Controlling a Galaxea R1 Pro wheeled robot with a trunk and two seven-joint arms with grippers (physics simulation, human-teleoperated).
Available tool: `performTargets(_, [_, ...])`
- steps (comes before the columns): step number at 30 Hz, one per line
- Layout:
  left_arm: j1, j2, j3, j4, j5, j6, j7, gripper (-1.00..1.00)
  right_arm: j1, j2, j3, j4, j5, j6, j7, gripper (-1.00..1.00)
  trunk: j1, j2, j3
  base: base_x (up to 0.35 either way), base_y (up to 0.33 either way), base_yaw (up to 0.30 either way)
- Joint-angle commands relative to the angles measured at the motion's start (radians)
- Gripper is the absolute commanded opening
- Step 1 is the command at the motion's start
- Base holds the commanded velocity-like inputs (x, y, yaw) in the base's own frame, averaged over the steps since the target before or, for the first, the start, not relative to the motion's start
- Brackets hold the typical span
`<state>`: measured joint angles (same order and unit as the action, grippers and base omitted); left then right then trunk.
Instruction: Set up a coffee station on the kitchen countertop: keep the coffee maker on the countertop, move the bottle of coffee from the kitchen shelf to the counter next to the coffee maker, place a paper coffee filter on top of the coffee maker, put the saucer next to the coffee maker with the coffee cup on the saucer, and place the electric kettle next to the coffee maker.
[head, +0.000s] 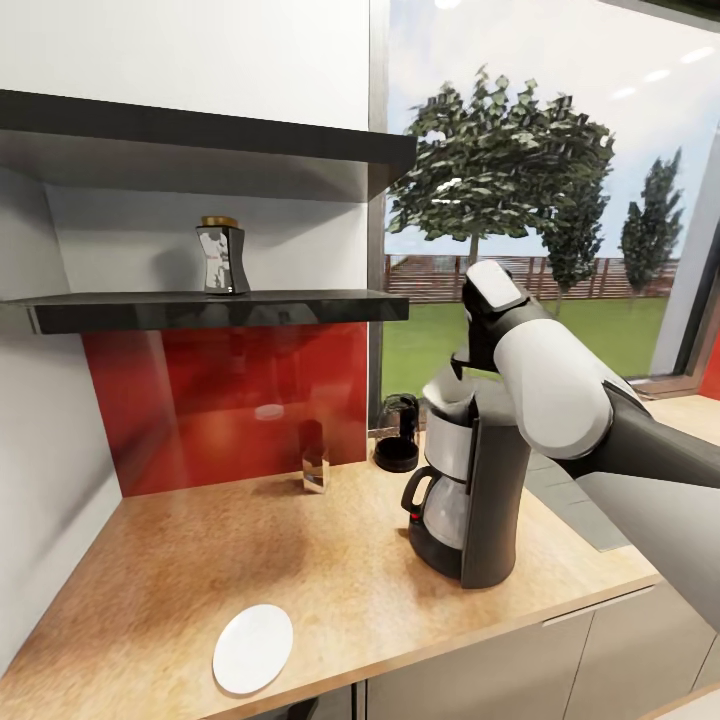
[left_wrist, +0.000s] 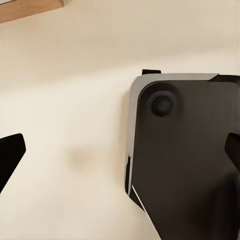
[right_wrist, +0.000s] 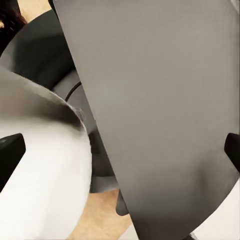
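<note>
The black and silver coffee maker (head: 470, 490) stands on the wooden countertop (head: 200, 560). A white paper filter (head: 448, 394) rests in its top, seen close up in the right wrist view as a white filter (right_wrist: 45, 190) beside the coffee maker's grey slab (right_wrist: 160, 100). My right gripper (head: 462, 362) hovers just over the filter, open (right_wrist: 120, 150), holding nothing. The coffee bottle (head: 222, 256) stands on the dark shelf (head: 200, 308). A white saucer (head: 253, 648) lies near the counter's front edge. A clear glass cup (head: 314, 455) and the black kettle (head: 398, 432) stand at the back. My left gripper (left_wrist: 120, 155) is open.
A red backsplash (head: 220, 400) sits behind the counter and a white wall closes its left side. An upper shelf (head: 200, 130) overhangs the bottle. A large window stands behind the coffee maker. The left wrist view looks down at pale floor and a dark grey-edged block (left_wrist: 185, 160).
</note>
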<state>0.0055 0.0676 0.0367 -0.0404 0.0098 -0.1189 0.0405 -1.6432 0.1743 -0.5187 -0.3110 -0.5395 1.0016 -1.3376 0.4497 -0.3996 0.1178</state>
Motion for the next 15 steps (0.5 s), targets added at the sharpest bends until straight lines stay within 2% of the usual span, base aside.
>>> performTargets(1, [0.001, 0.0, 0.003, -0.001, 0.001, -0.002, 0.001, 1.0, 0.0, 0.0, 0.002, -0.002, -0.01, 0.01, -0.009, 1.0, 0.0, 0.0, 0.0, 0.0, 0.0, 0.0])
performTargets(15, [0.001, 0.0, 0.003, -0.001, 0.001, -0.001, 0.001, 1.0, 0.0, 0.0, 0.002, -0.002, -0.01, 0.009, -0.005, 1.0, 0.0, 0.0, 0.0, 0.0, 0.0, 0.0])
